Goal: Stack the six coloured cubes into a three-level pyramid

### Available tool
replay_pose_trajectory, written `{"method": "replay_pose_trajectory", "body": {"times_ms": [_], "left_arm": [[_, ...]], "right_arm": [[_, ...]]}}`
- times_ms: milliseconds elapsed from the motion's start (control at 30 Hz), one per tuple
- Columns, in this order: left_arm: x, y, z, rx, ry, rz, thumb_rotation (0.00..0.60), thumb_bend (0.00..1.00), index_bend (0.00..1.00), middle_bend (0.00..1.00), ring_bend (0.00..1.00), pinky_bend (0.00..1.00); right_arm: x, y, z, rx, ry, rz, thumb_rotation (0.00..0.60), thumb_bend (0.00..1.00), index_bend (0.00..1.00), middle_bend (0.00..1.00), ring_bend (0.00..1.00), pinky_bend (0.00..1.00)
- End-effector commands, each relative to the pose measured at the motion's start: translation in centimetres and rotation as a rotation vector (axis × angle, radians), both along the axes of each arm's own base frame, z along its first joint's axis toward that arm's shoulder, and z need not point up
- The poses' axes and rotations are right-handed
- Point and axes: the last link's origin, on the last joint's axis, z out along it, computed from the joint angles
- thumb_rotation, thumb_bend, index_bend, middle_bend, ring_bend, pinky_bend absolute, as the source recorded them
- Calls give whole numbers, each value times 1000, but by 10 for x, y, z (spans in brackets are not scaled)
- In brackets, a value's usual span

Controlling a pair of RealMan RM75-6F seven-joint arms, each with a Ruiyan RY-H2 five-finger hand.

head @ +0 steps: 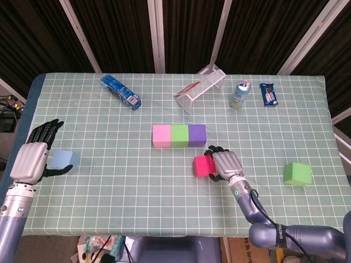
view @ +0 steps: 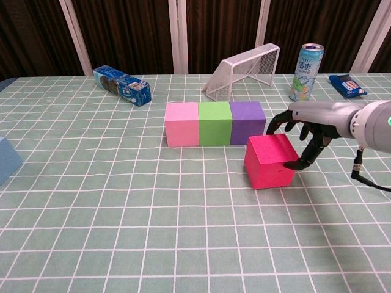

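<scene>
A table [head: 109, 208] under a green checked cloth carries a touching row of pink cube [head: 162, 135], green cube [head: 179, 135] and purple cube [head: 197, 135], a red cube [head: 203, 165] in front, a light blue cube [head: 63, 160], another green cube [head: 297, 173], a blue packet [head: 121, 91], a wire rack [head: 201, 87], a can [head: 239, 94] and a small wrapper [head: 268, 93].

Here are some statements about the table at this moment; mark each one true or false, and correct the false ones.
1. The pink cube, green cube and purple cube form one row. True.
2. The right hand holds the red cube. True.
3. A cube already lies on the row. False: nothing is on top.
4. The drink can lies on its side. False: it stands upright.
5. The light blue cube is by the left hand. True.
</scene>
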Motion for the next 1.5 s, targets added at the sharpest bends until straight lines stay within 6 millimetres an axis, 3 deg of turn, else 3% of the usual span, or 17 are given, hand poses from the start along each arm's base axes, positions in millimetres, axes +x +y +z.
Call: {"method": "replay_pose_trajectory", "body": {"times_ms": [33,400,600,800,1200,1500], "left_arm": [[0,0,0,0,-2,0,600,82,0,25,0,50],[1,0,1,-3,-6,-3,600,82,0,24,0,50],[3,1,1,-2,-18,-7,600,82,0,25,0,50],[6,0,2,-1,-19,-17,600,82,0,25,0,50],[3,3,6,4,-14,-7,600,82,0,24,0,50],[0,6,7,10,-8,2,600,82,0,24,0,50]], "right_arm": [[3,-2,6,-7,-10,-5,600,348,335,152,148,238],[24,-21,48,-68,11,25,600,348,334,152,148,238],[55,-36,72,-109,-11,31,600,348,334,152,148,238],[83,-52,85,-121,-5,16,600,348,335,152,147,238],[127,-79,76,-62,-27,-121,600,348,335,152,148,238],[141,-90,54,-33,-41,-131,600,348,334,152,148,238]]}}
